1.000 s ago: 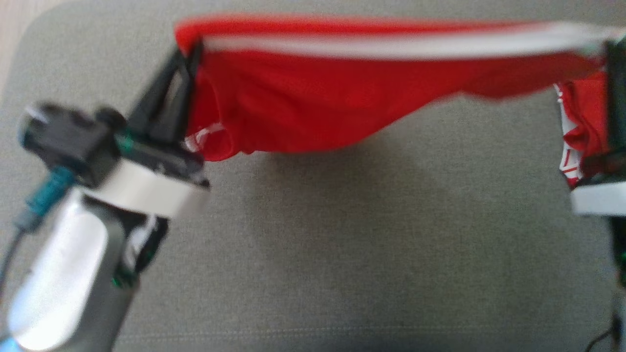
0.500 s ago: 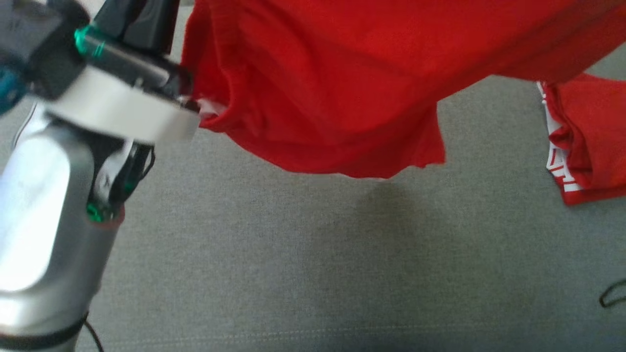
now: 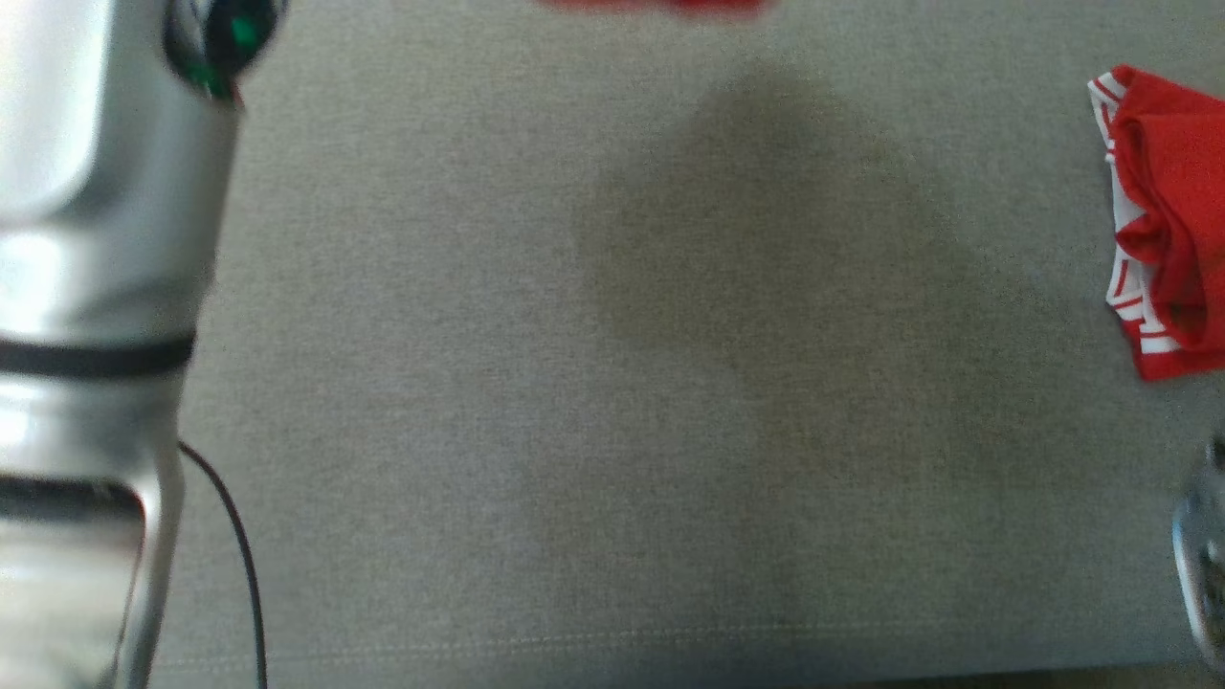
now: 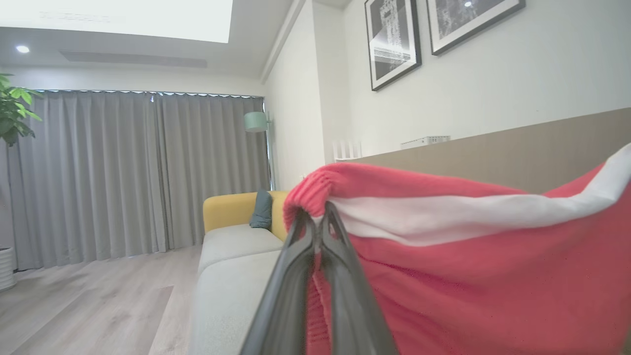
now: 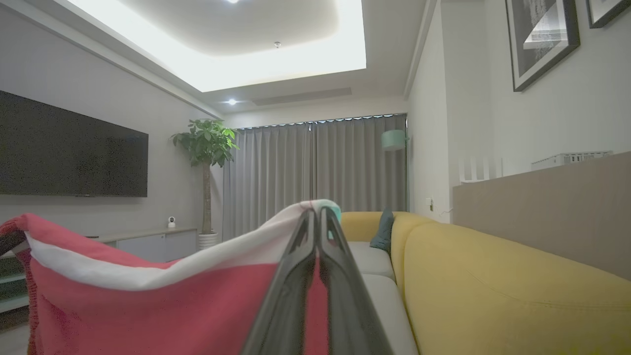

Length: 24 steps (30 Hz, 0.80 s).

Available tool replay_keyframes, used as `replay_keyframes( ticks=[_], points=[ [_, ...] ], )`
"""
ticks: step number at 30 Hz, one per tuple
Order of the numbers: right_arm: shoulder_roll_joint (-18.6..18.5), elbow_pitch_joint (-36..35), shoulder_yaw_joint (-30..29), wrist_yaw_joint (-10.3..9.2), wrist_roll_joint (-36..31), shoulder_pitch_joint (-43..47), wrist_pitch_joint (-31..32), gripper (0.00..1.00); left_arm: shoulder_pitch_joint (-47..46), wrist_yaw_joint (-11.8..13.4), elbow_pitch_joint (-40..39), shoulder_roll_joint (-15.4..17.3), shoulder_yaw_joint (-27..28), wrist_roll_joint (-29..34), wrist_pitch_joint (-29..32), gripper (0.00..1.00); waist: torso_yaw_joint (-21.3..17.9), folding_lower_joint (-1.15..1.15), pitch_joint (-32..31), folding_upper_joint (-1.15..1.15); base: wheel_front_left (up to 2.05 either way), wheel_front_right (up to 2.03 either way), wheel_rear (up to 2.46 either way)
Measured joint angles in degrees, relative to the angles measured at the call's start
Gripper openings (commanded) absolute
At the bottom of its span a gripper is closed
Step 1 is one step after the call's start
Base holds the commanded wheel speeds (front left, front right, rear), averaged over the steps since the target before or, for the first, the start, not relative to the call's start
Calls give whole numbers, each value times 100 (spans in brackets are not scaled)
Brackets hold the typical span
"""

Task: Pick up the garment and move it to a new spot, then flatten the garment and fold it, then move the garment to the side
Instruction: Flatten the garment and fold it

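The garment [image 4: 468, 276] is red knit with a broad white stripe along its top edge. It hangs stretched in the air between my two grippers. My left gripper [image 4: 318, 212] is shut on its ribbed corner. My right gripper [image 5: 317, 212] is shut on the opposite end, with the garment [image 5: 148, 315] spreading to the left of it. In the head view a red sliver of the garment [image 3: 660, 5] shows at the top edge. Another red garment [image 3: 1163, 220], folded, lies at the right edge. My pale left forearm [image 3: 86, 239] rises along the left side.
Below lies a grey sofa cushion [image 3: 574, 402] with the garment's shadow on it. A black cable [image 3: 239, 555] runs beside the left arm. The right wrist view shows a yellow sofa back [image 5: 493, 286], a teal pillow [image 5: 382, 231], a TV [image 5: 69, 153] and a plant [image 5: 204, 148].
Both arms have lifted the garment, so most of it has gone past the top of the head view. The left gripper has gone with it, leaving the forearm in view.
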Motion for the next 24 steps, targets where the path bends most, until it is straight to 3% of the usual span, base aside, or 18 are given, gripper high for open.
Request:
replay_keyframes(
  ticks=[5,10,19,24],
  points=[
    [291,1416,453,0,22,-849,-407,0,-584,-170,1332,-227,100,-47,-309,0,-95,-1,143,0,0,0,0],
    [614,2826,815,0,242,-856,-775,0,-408,-289,2559,-488,159,-192,-331,0,-154,0,381,0,0,0,0],
    [658,4356,1214,-1,657,-58,-1549,0,740,-372,3484,-760,288,-439,-348,0,-131,1,771,0,0,0,0],
    [654,4604,1279,0,750,271,-1819,0,1033,-368,3565,-795,403,-436,-348,0,-148,-1,768,0,0,0,0]
  ],
)
